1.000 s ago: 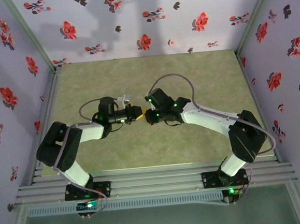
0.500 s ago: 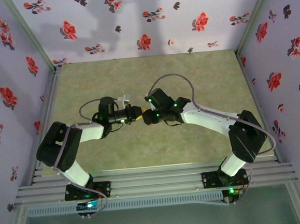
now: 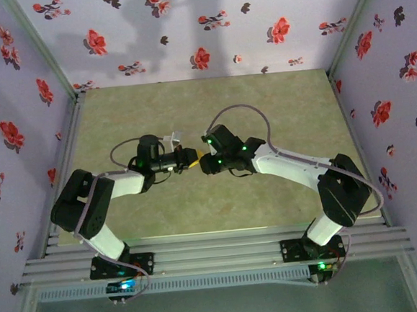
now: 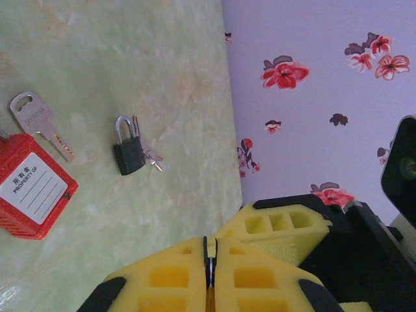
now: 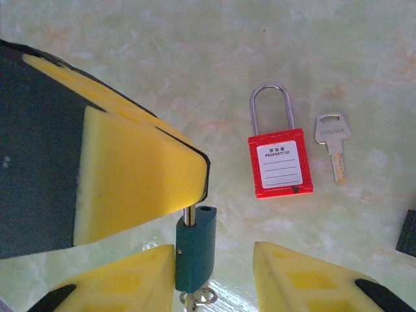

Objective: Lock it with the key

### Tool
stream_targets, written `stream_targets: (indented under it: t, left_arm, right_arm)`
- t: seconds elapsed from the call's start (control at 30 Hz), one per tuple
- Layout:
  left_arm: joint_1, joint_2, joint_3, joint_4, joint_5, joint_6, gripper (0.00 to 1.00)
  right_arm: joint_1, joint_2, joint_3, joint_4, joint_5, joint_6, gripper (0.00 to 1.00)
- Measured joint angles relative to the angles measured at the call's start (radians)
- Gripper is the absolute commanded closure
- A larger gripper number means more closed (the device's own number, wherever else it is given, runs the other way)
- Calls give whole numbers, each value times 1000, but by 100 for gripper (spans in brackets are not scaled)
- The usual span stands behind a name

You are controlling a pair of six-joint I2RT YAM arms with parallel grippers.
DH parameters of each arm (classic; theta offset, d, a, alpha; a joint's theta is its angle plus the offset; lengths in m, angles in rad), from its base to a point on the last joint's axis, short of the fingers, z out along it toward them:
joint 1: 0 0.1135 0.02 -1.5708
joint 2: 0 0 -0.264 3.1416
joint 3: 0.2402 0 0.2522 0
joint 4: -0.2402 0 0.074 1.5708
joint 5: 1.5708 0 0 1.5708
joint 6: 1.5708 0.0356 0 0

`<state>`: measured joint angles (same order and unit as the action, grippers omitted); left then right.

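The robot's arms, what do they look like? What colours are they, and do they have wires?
The left arm and right arm are white tubes joined by chunky black joints with small green lights. A grey cable loops along each. The left gripper and right gripper have blocky yellow fingers on black mounts. The left one's fingers have square hollows moulded in.
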<state>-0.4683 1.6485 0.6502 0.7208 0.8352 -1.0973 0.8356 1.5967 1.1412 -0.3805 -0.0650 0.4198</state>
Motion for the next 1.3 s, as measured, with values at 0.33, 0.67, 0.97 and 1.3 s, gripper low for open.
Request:
stream_targets:
  t: [0.33,0.67,0.97,1.3]
  left_arm:
    - [0,0,0,0,0,0,100]
    - [0,0,0,0,0,0,100]
    - [0,0,0,0,-2,0,100]
    - [0,0,0,2,-7,0,100]
  right_arm:
    - [3,3,0,18,-8,3,72]
    - [3,21,0,19,-15,3,73]
    - [7,22,0,28,-21,7,84]
    - [8,13,-14,49,-20,8,99]
